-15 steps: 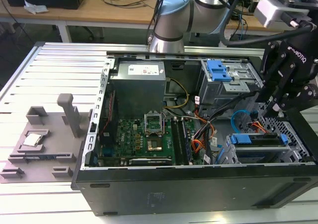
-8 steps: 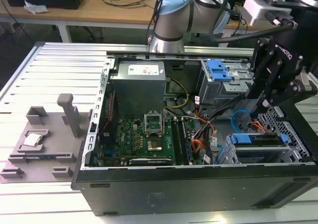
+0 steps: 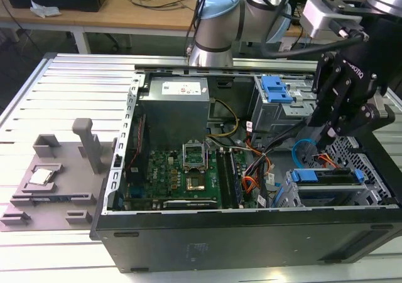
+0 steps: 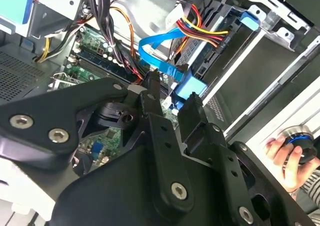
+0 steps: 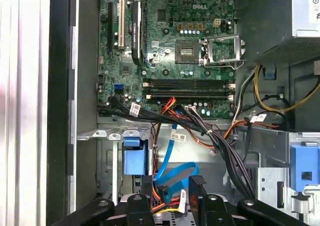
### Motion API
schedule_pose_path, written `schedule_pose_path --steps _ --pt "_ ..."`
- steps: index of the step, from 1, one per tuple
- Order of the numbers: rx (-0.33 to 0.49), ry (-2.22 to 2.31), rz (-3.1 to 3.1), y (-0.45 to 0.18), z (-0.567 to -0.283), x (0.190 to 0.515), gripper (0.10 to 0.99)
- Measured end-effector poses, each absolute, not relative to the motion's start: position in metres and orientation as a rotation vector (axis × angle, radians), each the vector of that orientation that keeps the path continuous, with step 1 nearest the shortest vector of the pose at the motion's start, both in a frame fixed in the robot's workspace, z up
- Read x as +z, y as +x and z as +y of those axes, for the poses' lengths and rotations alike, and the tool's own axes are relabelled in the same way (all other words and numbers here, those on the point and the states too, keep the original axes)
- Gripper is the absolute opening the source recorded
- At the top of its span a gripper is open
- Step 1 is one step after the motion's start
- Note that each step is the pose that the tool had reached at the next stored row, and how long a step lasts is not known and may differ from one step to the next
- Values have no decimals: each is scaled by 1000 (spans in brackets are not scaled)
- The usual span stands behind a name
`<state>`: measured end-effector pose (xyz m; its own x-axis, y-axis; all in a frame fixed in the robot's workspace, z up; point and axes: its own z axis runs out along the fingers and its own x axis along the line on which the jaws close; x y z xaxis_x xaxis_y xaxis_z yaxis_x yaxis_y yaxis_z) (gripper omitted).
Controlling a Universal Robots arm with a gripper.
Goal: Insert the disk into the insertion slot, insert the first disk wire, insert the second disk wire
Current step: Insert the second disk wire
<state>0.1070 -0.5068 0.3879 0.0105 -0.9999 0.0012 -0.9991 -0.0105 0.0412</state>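
The disk (image 3: 328,177), edged by its blue bracket (image 4: 193,86), lies inside the insertion slot (image 3: 301,198), the grey perforated cage at the case's front on the exterior view's right. The first disk wire (image 4: 200,28), a red-orange-yellow-black bundle, ends in a dark plug against the disk's back edge. The second disk wire (image 4: 155,48), a light-blue flat cable, curls in a loop (image 3: 300,148) just behind the cage. My gripper (image 3: 325,140) hangs over that loop, open, and the cable's end (image 5: 175,173) runs between the two black fingers (image 4: 150,93).
The open case holds a green motherboard (image 5: 190,45), a grey power supply (image 3: 173,107) and a taller bay with a blue latch (image 3: 276,88). Black cable bundles (image 5: 220,146) cross beside the cage. A grey fixture (image 3: 56,170) lies outside the case. A person's hand (image 4: 282,153) holds a knob.
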Motion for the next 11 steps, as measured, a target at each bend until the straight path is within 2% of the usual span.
schedule_pose_path --steps 11 --pt "-31 2391 -1978 108 -506 377 420"
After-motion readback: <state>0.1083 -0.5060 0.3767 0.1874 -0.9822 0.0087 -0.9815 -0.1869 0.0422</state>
